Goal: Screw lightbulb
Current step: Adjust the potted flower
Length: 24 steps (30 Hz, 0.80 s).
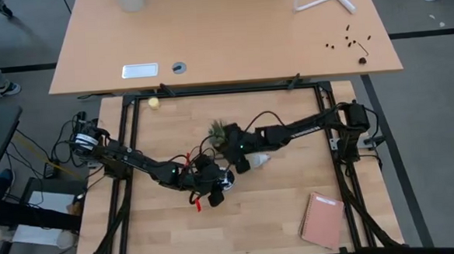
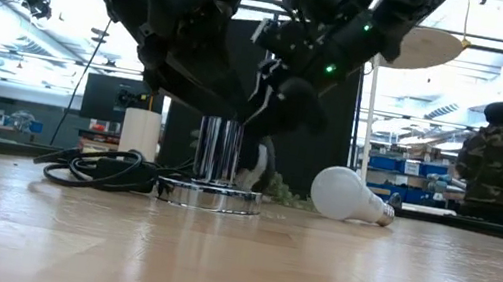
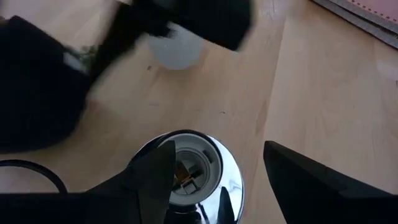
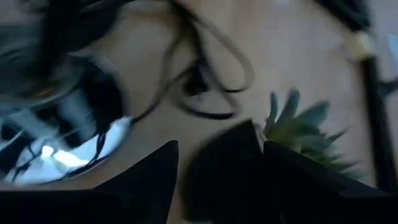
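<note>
The white frosted lightbulb (image 2: 349,195) lies on its side on the table, right of the socket; it also shows in the high view (image 1: 261,159) and, partly hidden by my right arm, in the left wrist view (image 3: 177,51). The chrome socket (image 3: 186,167) stands upright on its round disc (image 2: 209,196), its black cord (image 2: 95,167) trailing left. My left gripper (image 3: 214,180) is open above the socket, with one finger (image 3: 155,177) over its rim; I cannot tell whether it touches. My right gripper (image 4: 221,180) is open between socket and bulb (image 1: 241,163).
A small green plant (image 1: 218,131) stands just beyond the socket and shows in the right wrist view (image 4: 298,127). A pink notebook (image 1: 322,220) lies at the near right. A small yellow cylinder (image 1: 155,103) sits at the far left. A person (image 2: 497,160) stands beyond the table.
</note>
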Motion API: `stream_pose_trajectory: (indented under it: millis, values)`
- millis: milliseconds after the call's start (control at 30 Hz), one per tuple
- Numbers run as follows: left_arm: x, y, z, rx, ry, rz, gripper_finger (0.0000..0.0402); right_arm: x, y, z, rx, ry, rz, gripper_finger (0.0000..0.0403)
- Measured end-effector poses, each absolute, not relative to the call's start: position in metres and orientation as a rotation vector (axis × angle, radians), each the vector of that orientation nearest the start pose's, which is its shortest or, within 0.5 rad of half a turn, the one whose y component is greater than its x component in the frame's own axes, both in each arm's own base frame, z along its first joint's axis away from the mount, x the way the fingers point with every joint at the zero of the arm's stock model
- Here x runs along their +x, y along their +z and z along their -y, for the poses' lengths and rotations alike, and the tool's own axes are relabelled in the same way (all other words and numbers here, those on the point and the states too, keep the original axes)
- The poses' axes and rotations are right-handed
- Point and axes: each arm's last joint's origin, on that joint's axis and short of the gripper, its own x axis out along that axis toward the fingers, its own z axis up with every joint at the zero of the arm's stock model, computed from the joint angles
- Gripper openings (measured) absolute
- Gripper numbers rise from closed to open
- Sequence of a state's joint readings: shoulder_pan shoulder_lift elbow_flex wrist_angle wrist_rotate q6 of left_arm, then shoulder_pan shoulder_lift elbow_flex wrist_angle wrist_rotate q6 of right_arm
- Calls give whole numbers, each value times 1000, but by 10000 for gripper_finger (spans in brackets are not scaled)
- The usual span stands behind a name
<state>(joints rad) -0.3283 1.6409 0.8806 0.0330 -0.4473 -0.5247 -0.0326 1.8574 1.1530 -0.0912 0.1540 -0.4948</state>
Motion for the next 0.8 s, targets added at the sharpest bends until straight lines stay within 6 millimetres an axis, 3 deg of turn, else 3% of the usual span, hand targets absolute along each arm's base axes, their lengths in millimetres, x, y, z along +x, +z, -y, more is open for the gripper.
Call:
stream_pose_trajectory:
  millis: [133,233,467,667,800]
  values:
    - [314,178,94,-231,280,-630,249,382,163,4,-546,118,-894,236]
    - [314,179,94,-240,273,-628,249,380,165,3,-531,137,-907,233]
    - [314,179,95,-249,263,-627,249,380,169,5,-513,49,-901,232]
    - [314,179,96,-256,243,-638,249,378,170,19,-441,-26,-918,233]
    - [314,178,96,-270,241,-642,249,374,181,24,-391,-70,-911,231]
